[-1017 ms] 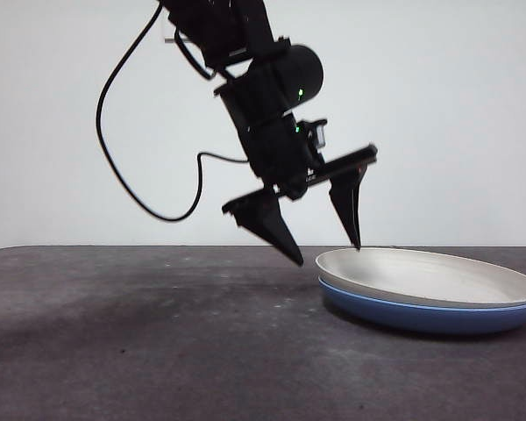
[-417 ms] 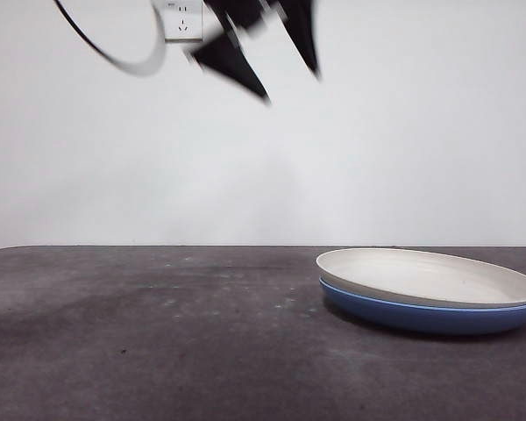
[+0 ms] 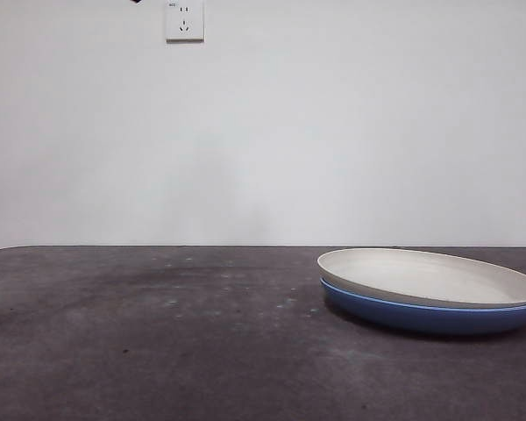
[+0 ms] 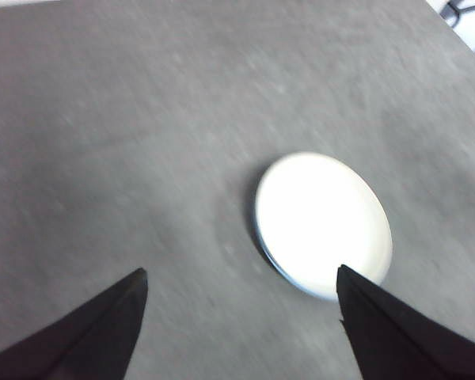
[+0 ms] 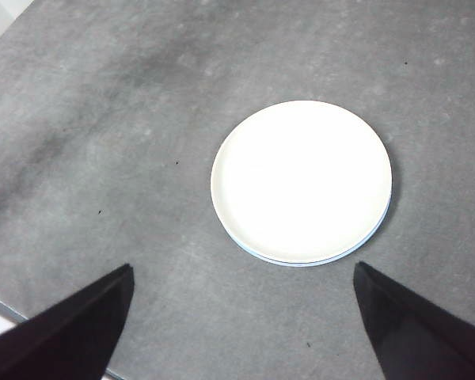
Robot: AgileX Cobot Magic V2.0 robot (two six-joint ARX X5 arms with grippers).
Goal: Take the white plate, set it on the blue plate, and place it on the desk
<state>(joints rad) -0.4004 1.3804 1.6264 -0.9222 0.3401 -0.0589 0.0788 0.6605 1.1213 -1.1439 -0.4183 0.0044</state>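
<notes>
The white plate lies stacked inside the blue plate at the right of the desk. From above, the white plate covers almost all of the blue plate, which shows only as a thin rim. In the left wrist view the white plate looks blurred, and the blue plate peeks out along one edge. My left gripper is open, high above the desk. Also raised well over the stack, my right gripper stands open. Neither holds anything.
A white wall socket is mounted high on the back wall. A small black tip shows at the top edge of the front view. The desk edge shows in the right wrist view.
The arm that stood open-jawed at the stack's left rim has risen out of the front view. The two plates have not moved.
</notes>
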